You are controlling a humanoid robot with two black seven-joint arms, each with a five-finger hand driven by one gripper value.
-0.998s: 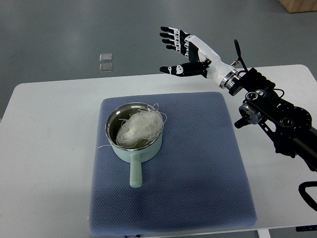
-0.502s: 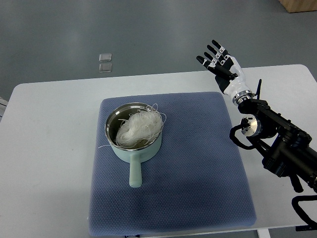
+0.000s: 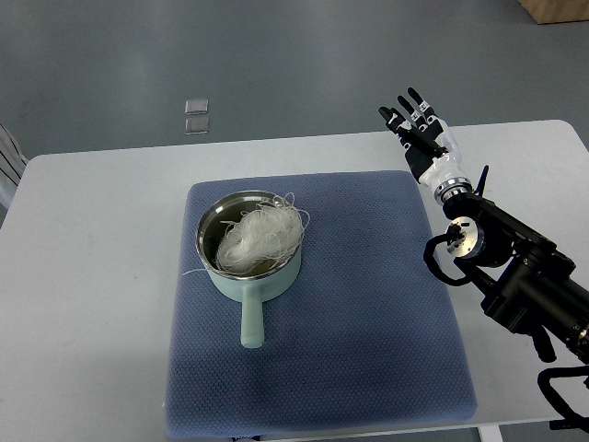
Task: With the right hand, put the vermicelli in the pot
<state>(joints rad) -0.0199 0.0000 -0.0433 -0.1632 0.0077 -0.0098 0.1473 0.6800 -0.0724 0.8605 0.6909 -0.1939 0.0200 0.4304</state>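
**Right hand pulls back, vermicelli already in the pot**

The right hand (image 3: 419,129) has moved away from the pot: a second ago it was stretched out over the far edge of the blue mat (image 3: 368,322), now it stands near the mat's far right corner, over the white table (image 3: 92,276), and has barely shifted in the last half second. Its fingers (image 3: 405,103) are straight, slightly spread, and hold nothing. The vermicelli (image 3: 258,235) lies as a white tangle inside the pale green pot (image 3: 250,276), with a few strands hanging over the rim. The pot has not moved. I judge the task is finished and the arm is only retreating. The left hand is not visible.
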